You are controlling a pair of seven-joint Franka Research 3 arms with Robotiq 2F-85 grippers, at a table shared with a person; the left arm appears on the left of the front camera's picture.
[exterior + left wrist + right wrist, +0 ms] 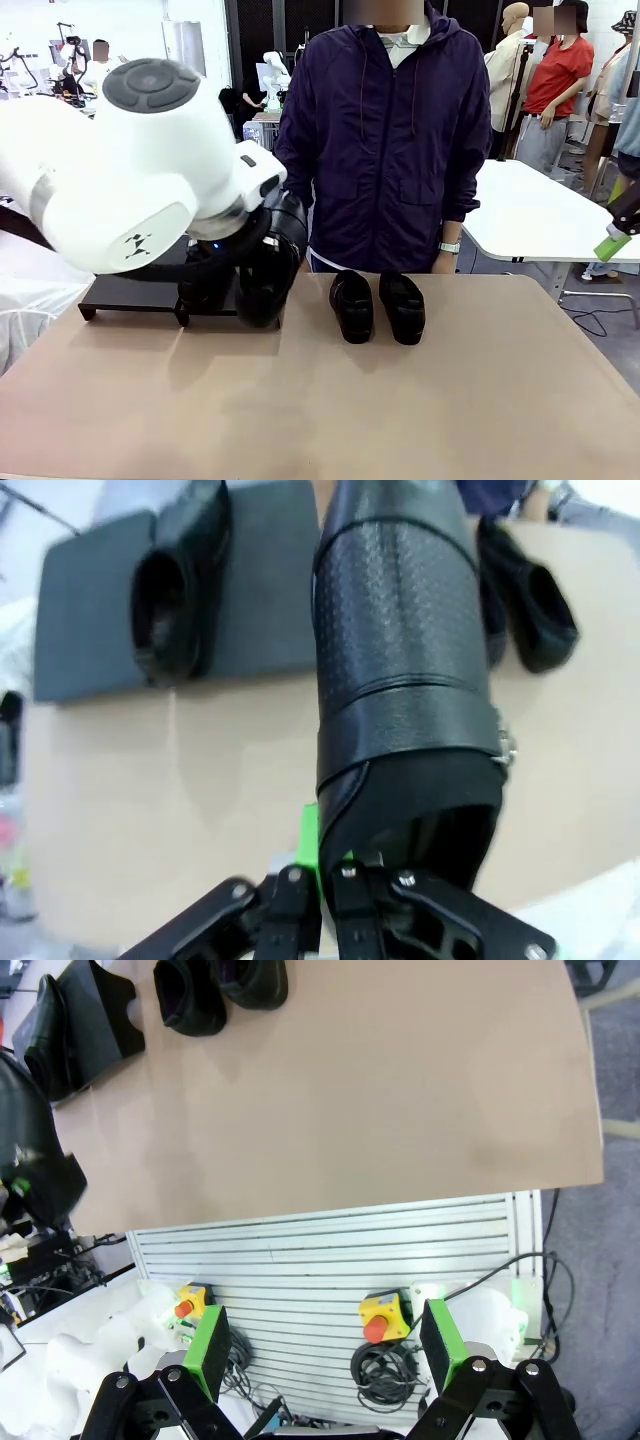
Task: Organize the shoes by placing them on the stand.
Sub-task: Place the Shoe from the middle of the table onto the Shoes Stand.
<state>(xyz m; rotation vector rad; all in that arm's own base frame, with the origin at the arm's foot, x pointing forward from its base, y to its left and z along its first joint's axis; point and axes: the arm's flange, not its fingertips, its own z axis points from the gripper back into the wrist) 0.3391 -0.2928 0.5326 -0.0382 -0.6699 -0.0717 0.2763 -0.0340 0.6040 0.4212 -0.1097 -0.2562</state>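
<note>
Over the tan table (450,400), the left pincer (330,856) grips a black shoe (400,660) at its heel; the right pincer (325,1346) gapes wide.

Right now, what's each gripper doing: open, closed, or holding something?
Left gripper: closed on one shoe.
Right gripper: open, holding nothing.

No words or numbers could be read anywhere. One small dark mark sat on the white shell of the left arm (137,245), perhaps a maker's logo, but it was too small to make out. The shoe (400,680) up close in the left wrist view carried no legible stamp, and the yellow button boxes (385,1318) showed no readable lettering.
</note>
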